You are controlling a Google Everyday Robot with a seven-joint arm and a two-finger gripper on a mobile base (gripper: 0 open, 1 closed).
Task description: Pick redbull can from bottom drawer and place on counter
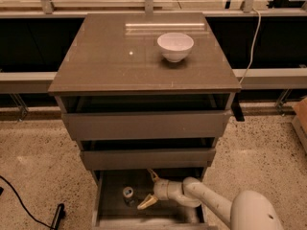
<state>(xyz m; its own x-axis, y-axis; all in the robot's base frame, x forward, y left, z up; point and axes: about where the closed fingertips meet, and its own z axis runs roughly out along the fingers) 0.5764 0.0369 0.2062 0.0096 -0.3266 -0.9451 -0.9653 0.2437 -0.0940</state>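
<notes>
The gripper (145,189) is down inside the bottom drawer (111,211), its two fingers spread wide and holding nothing. The can (128,192) stands upright on the drawer floor just beyond the fingertips, straight ahead of the gap between them, its long axis vertical and its round top showing. A short reach forward looks likely to bring the fingers to either side of it. Can and fingertips appear to be apart, though the dim light makes that hard to judge. The drawer's back is hidden under the drawer above, and its front is cut off. The desk (110,56), high above the gripper, carries a white bowl (175,46).
</notes>
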